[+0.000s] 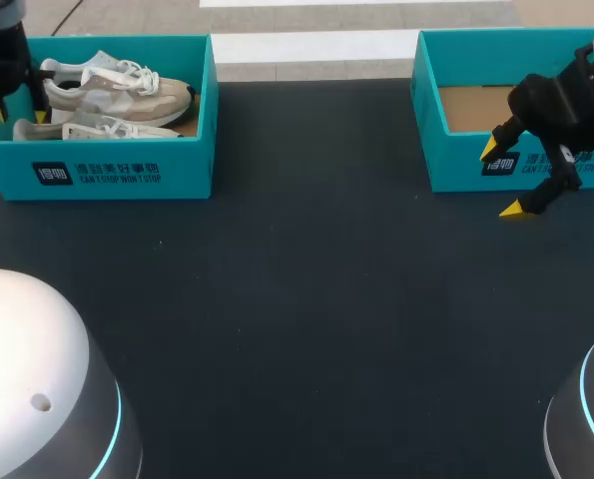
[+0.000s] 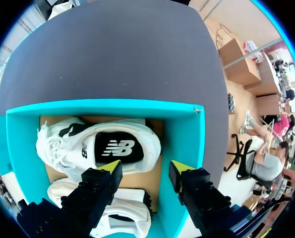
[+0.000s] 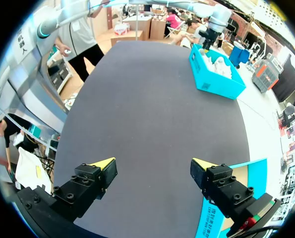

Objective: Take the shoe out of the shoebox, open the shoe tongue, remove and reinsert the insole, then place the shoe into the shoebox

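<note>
— Where is the left claw [image 1: 17, 115]?

— It hangs over the outer end of the left box [image 1: 107, 170]. Its fingers are spread wide and nothing is in them.

— And the shoe?

— The shoe [image 2: 97, 146] is inside that box, just ahead of and below the tips. It stretches across in front of the left one only, with its opening turned up toward the claw. A second shoe [image 2: 117, 208] lies next to it, under the fingers and nearer the wrist. Neither shoe is touched.

— What comes next?

— The dark table [image 1: 306, 299], between the two boxes.

— And further right?

— The right box [image 1: 456, 160], with brown card showing as its floor.

— Where does the right claw [image 1: 501, 180] sit?

— At that box's front wall, above the table. From the wrist, one finger has the box's corner just beside it, and the table lies ahead between the tips. The left box is far ahead of it.

— Is it gripping anything?

— No, it is wide apart and holds nothing.
</note>
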